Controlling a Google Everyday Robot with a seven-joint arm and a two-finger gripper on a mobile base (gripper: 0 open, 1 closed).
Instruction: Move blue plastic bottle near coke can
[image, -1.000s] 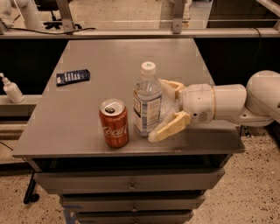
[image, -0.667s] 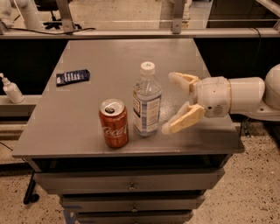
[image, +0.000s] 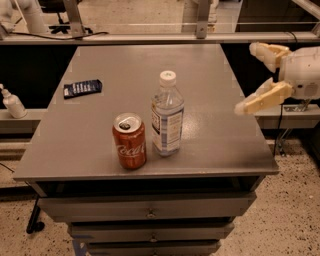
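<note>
A second ago your gripper (image: 248, 78) had its two fingers on both sides of the blue plastic bottle (image: 167, 117). Now it has let go and pulled back. It hangs off the edge of the table (image: 125, 65), above the floor, with the fingers spread wide and nothing between them.

The bottle did not move with it. It stands upright in the direction the open fingers point, well apart from them. The coke can (image: 130, 142) is just beside the bottle, on the side away from the gripper, also upright; a small gap seems to be between them. So you may judge the placing as done, and the retreat as the last part of the task.

The bottle is thin clear plastic with a bluish tint, a white screw cap and a paper label; it is tall and narrow, so it can tip easily. The can is red painted metal, a short cylinder with a silver top. The table surface is flat, matte grey. Farther beyond the can lies a flat dark packet (image: 82, 88).
</note>
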